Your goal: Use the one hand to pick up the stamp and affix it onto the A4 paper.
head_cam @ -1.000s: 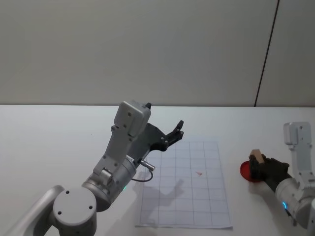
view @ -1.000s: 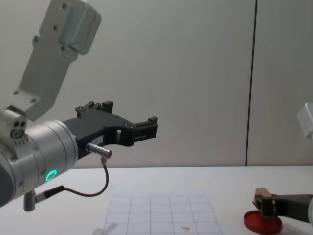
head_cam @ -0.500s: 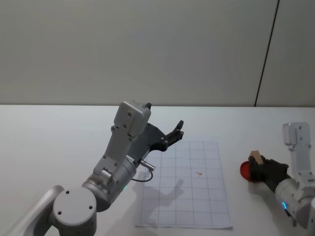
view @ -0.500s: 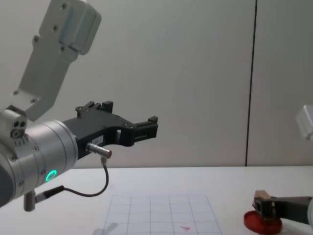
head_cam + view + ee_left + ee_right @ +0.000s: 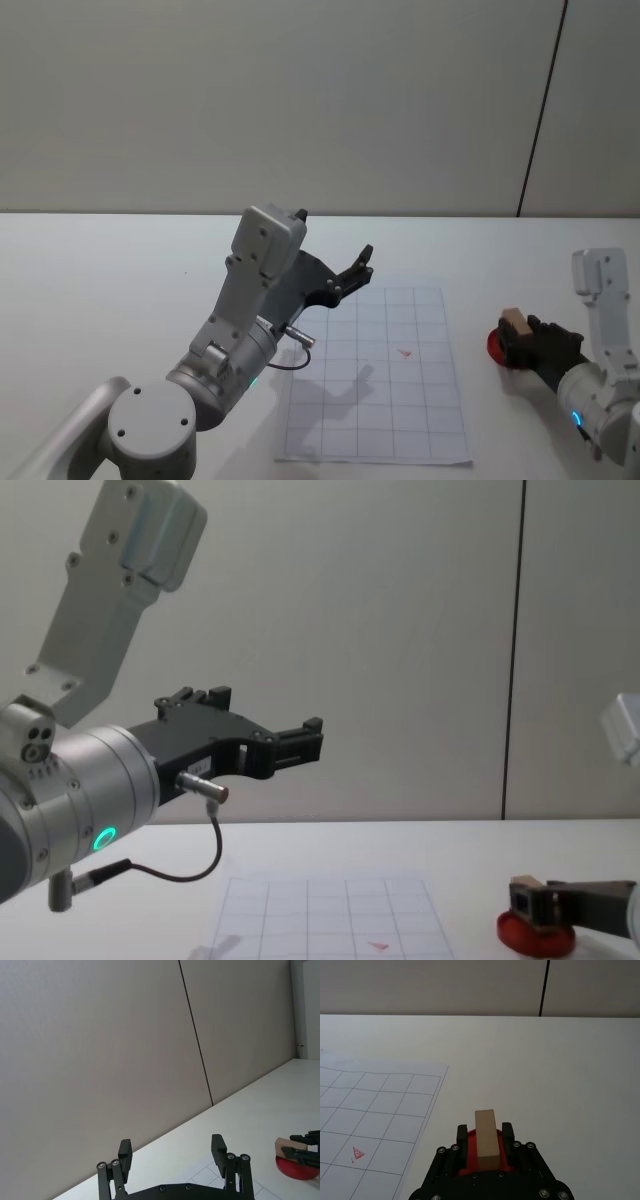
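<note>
Sitting loose in the right tool (image 5: 485, 1147), the stamp (image 5: 486, 1139)

Right claw (image 5: 487, 1146) cut off by the bottom edge in the right wrist view; its arm runs off the right edge in the chest view. Stamp (image 5: 486, 1139): lower end hidden betw. the claw's fingers, so its underside can't be seen. Ink pad (image 5: 470, 1152) mostly covered by stamp and claw, just red slivers showing; in the head view approx. half hidden behind them. Whether stamp touches pad: can't tell. Small red mark on the paper (image 5: 404, 352) too small to read. Left claw (image 5: 172, 1153) base cut by the bottom edge in the left wrist view. Paper (image 5: 330, 920) near part runs off the bottom edge in the chest view.
</note>
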{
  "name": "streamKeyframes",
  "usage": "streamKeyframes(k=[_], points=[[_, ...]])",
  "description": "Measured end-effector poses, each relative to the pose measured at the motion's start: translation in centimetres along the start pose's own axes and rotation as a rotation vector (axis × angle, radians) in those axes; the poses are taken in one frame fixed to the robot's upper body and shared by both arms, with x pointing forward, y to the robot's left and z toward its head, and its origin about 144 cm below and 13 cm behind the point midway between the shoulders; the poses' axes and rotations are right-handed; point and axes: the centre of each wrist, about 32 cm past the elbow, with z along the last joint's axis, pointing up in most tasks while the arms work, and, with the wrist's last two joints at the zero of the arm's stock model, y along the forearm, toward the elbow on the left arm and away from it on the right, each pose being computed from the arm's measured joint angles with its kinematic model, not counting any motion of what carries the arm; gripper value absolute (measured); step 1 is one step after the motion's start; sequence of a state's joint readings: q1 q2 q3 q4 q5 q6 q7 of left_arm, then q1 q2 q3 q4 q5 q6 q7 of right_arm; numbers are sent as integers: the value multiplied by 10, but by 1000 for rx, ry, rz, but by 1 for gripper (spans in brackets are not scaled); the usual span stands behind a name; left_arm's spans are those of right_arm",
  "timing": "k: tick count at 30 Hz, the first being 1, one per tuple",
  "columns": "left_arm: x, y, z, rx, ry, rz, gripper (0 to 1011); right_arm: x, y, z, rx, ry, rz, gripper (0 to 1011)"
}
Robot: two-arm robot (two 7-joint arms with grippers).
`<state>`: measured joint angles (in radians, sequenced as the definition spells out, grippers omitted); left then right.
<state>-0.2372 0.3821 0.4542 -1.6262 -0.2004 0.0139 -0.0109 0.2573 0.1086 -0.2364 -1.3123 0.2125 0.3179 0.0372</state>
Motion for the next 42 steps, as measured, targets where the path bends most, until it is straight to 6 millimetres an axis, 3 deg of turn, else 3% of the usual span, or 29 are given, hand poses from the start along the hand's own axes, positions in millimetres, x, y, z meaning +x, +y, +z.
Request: streamKeyframes(k=[5, 8, 10, 21, 27, 42], points=[[0, 0, 0, 0, 0, 0, 1002, 0, 0, 0, 0, -1, 2, 537], [0, 0, 0, 0, 0, 0, 1002, 0, 0, 0, 0, -1, 3, 595], [0, 0, 0, 0, 0, 0, 1002, 0, 0, 0, 0, -1, 3, 705], [0, 0, 0, 0, 0, 0, 1002, 0, -2, 1, 6, -4, 4, 998], [0, 0, 0, 0, 0, 0, 1002, 4, -10, 1, 43, -14, 6, 1001], [0, 0, 0, 0, 0, 0, 1002, 17, -54, 6, 229, -67, 33, 1001]])
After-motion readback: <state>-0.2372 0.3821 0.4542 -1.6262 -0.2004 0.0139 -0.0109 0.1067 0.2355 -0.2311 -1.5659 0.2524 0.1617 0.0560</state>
